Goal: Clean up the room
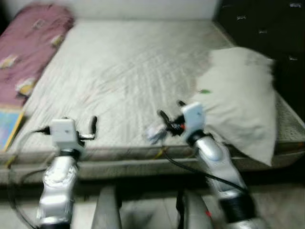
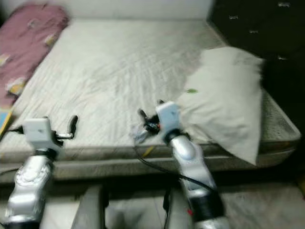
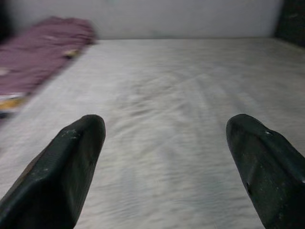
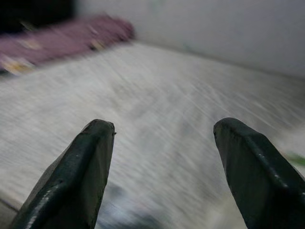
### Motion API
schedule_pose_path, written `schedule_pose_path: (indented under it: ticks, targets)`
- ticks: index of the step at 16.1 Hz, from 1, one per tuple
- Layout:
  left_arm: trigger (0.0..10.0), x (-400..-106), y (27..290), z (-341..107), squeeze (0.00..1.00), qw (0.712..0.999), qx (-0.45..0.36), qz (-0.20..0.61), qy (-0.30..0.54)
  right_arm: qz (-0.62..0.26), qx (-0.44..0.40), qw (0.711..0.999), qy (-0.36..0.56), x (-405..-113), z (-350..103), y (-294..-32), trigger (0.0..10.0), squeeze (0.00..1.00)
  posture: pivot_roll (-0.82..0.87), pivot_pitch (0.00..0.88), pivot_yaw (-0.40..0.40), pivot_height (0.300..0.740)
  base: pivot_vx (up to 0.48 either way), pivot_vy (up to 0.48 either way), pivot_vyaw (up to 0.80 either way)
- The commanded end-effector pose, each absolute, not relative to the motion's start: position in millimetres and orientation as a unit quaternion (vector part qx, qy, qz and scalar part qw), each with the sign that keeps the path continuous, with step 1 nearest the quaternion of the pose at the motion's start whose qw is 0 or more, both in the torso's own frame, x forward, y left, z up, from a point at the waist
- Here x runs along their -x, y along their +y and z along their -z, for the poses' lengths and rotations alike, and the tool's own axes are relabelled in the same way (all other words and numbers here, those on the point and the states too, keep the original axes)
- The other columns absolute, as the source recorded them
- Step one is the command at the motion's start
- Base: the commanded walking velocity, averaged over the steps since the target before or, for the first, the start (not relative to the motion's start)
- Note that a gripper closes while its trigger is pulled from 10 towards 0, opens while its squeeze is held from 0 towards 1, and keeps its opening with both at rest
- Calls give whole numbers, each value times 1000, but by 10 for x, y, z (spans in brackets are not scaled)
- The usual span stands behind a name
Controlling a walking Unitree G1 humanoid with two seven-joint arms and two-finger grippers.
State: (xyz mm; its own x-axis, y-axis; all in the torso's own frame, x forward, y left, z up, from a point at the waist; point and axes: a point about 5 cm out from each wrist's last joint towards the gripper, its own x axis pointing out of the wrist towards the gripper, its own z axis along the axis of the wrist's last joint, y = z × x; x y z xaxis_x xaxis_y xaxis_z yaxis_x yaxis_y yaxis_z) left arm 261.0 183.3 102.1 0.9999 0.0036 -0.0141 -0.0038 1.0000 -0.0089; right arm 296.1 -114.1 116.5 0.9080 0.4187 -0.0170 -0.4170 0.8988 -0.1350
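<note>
Bare mattress (image 1: 128,71) carries a white pillow (image 1: 240,105) at its right. Right gripper (image 1: 170,110), fingers spread and empty, should close squarely on the small crumpled scrap (image 1: 155,134); left gripper (image 3: 164,162) gapes idle.

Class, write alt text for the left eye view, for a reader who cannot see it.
Two silver robot arms reach over the near edge of a pale mattress; the right claw, open, hovers by a small crumpled scrap, the left claw further left. A white pillow lies right, a pink blanket left.

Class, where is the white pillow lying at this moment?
In the left eye view the white pillow lies on the right side of the bed, hanging over its near right corner, beside the right gripper.
</note>
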Motion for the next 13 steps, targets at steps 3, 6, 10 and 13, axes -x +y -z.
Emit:
schedule_pose_path:
  ticks: [3,6,10,13]
  targets:
    - [10000,-2598,1895,-1028,0,1000,-12,-22,13,-228,60,972,-9,-2961,-1142,-1100,10000,0,11,0,3,571,230,0,0]
    - [10000,-2577,1947,-998,0,999,-12,-41,28,-247,47,968,-7,-2931,-1115,-1068,10000,0,32,0,-3,556,0,0,0]
    - [10000,-2457,2082,-1000,0,995,-35,-86,39,-274,67,959,6,-2945,-1017,-1002,10000,0,82,29,-8,516,0,0,0]
    - [10000,-2237,2163,-1034,0,991,-54,-110,46,-291,92,952,18,-3016,-897,-933,10000,0,150,66,-17,516,0,0,0]
